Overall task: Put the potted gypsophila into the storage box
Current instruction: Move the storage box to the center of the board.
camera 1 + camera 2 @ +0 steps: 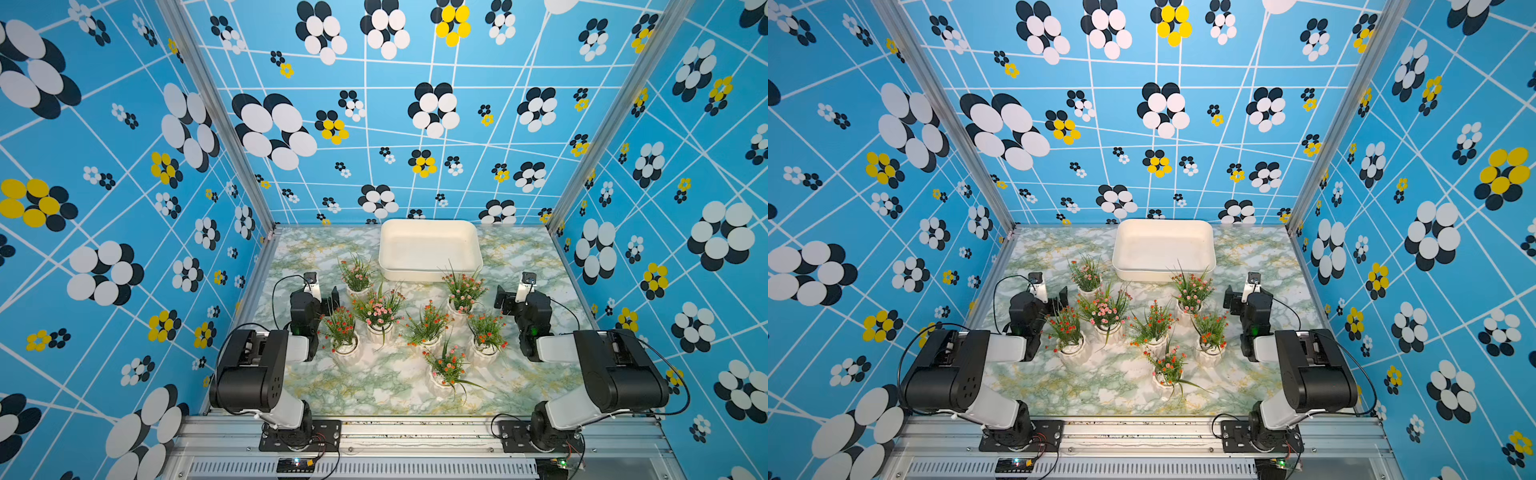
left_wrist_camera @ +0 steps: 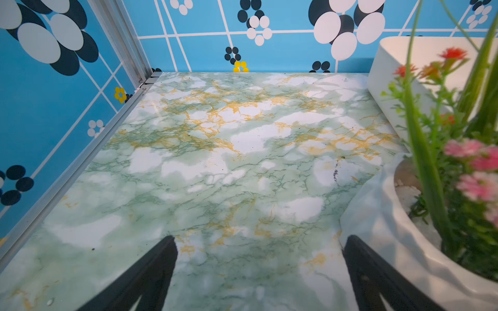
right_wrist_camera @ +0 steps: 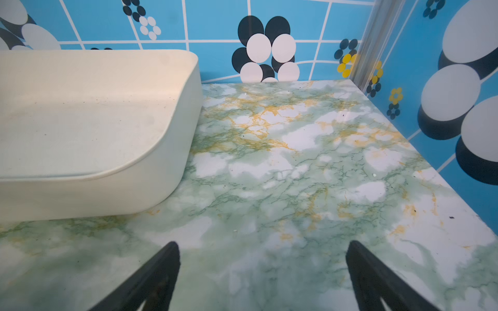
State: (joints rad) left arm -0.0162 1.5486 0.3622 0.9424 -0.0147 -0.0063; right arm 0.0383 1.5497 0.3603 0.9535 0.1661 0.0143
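Note:
Several potted gypsophila stand upright in a cluster mid-table in both top views, from a pink one [image 1: 356, 274] at the back left to an orange one [image 1: 446, 368] nearest the front. The cream storage box [image 1: 432, 275] [image 1: 1163, 272] sits behind them with nothing in it. My left gripper [image 1: 326, 297] [image 2: 260, 239] hangs open left of the cluster, with a white ribbed pot [image 2: 390, 229] just beside one finger. My right gripper [image 1: 509, 297] [image 3: 262, 243] is open to the right of the cluster, over bare table, and the storage box [image 3: 107, 188] lies ahead of it to one side.
The green marbled tabletop [image 1: 386, 386] is closed in by blue flower-patterned walls on three sides, with metal posts [image 1: 266, 224] at the back corners. Both arm bases [image 1: 291, 432] are bolted to the front rail.

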